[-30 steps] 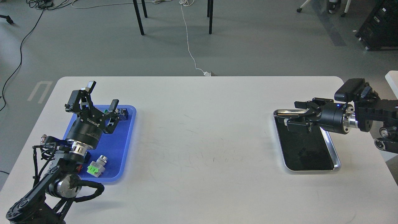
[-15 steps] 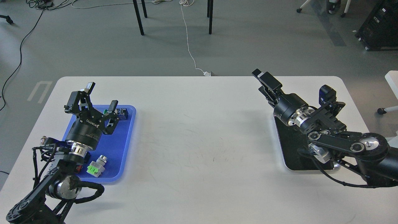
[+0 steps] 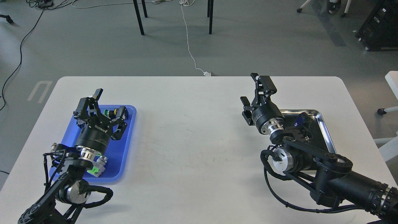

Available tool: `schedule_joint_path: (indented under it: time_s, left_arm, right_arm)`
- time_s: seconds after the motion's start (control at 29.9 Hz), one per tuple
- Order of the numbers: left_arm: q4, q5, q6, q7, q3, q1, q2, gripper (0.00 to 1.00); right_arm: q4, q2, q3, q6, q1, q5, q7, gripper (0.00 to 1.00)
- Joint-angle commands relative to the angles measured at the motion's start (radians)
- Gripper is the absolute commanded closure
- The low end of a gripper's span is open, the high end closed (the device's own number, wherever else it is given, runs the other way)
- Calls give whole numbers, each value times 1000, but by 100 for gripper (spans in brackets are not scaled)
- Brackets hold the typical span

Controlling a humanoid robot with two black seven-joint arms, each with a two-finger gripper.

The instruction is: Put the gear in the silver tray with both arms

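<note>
The silver tray (image 3: 312, 110) lies at the right of the table, largely covered by my right arm. My right gripper (image 3: 250, 89) is open and empty, held above the table just left of the tray's far left corner, pointing away from me. My left gripper (image 3: 110, 103) is open and empty over the far end of the blue tray (image 3: 124, 140). Small black, green and yellow parts (image 3: 110, 111) lie between its fingers at the blue tray's far end. I cannot tell which of them is a gear.
A grey and green part (image 3: 98, 164) lies at the blue tray's near end, beside my left wrist. Beyond the table's far edge are black chair legs (image 3: 139, 18) and a white cable (image 3: 189, 46) on the floor.
My right arm has swung off the silver tray to its left side and now points away, gripper open. My left gripper has shifted slightly right and nearer over the blue tray.
</note>
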State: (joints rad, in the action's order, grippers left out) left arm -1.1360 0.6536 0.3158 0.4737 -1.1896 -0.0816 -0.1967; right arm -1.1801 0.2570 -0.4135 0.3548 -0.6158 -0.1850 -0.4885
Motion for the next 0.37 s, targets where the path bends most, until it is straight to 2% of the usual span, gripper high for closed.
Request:
schedule_joint_path:
  time_s: [0.0, 0.33]
  left_arm:
    - [-1, 0, -1, -3, 1, 0, 5, 2]
    - [-2, 0, 0, 0, 1, 2, 3, 2]
  right_arm:
    - [-15, 1, 1, -4, 1, -10, 0, 1]
    - [-66, -4, 1, -4, 2, -10, 0, 1]
